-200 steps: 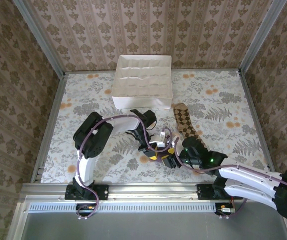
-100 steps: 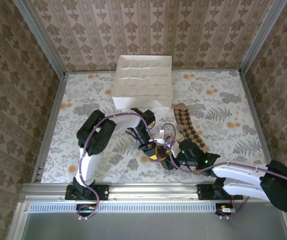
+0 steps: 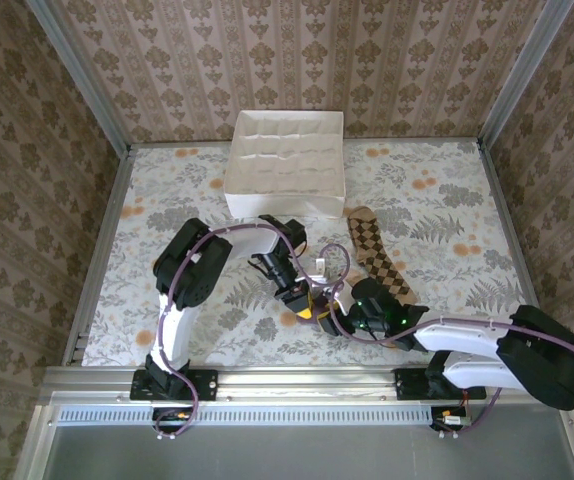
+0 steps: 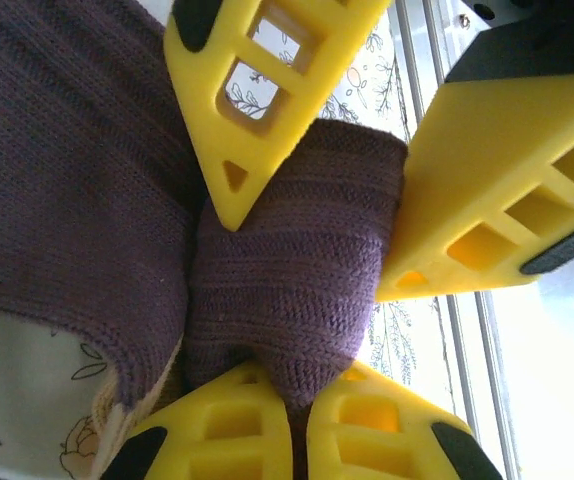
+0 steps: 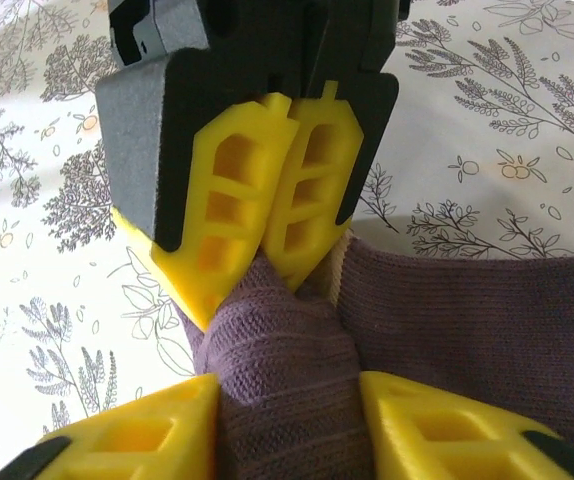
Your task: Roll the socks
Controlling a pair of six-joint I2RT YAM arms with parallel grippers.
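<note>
Grippers meet tip to tip near the front middle of the floral-print table (image 3: 167, 200), both on the same bunched fold of the purple sock (image 4: 287, 270). The left gripper (image 4: 297, 378) has its two yellow fingers drawn almost together, with a narrow ridge of the knit pinched between them. In the right wrist view these same fingers come down from above as a tight pair biting into the top of the fold. The right gripper (image 5: 289, 385) faces it from the opposite side with its fingers standing well apart. The fold fans out to fill the gap between them and touches both inner edges, though the cloth there does not look squeezed, and I cannot tell whether they press on it. The rest of the purple sock lies flat on the table beside the fold, spreading away to one side of the fingers. From above, the brown-and-tan checked sock (image 3: 372, 255) lies flat just beyond the right gripper, running diagonally toward the back. A white box (image 3: 285, 205) divided into compartments stands further back, near the rear wall.
</note>
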